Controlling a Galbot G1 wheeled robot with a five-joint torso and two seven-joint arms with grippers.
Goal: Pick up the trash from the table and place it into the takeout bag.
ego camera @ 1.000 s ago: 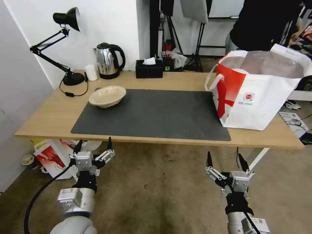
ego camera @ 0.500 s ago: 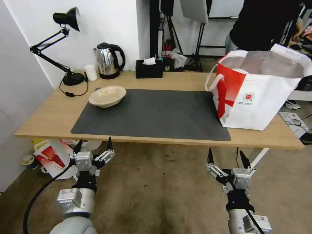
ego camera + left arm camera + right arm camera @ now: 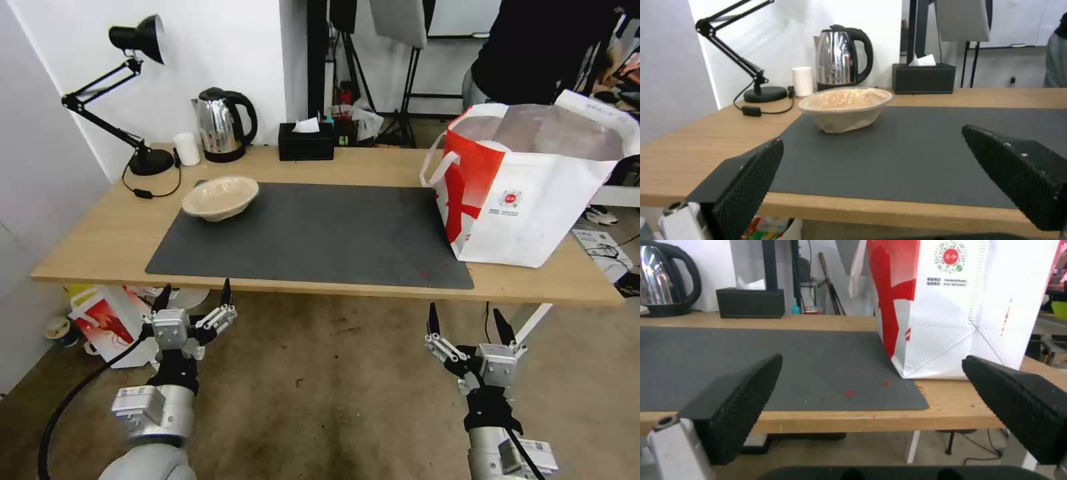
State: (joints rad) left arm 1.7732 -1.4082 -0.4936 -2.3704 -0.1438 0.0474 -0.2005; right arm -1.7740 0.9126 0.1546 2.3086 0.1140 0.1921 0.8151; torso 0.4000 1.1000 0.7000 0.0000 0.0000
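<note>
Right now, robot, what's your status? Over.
Left hand and right hand open, empty, low before the table. Pulp bowl sits on the mat's far-left corner. Takeout bag open at right. Path clear.

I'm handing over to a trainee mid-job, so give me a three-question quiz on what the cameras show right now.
1. True or false: the pulp bowl sits at the mat's far left corner, towards the kettle.
2. Where is the takeout bag? A) on the table's right end, overlapping the mat's right edge; B) on the floor; C) beside the lamp.
3. Fill in: the left gripper and right gripper both hang below the table's near edge, fingers ____.

Key: 1 true; 2 A; 3 open.
</note>
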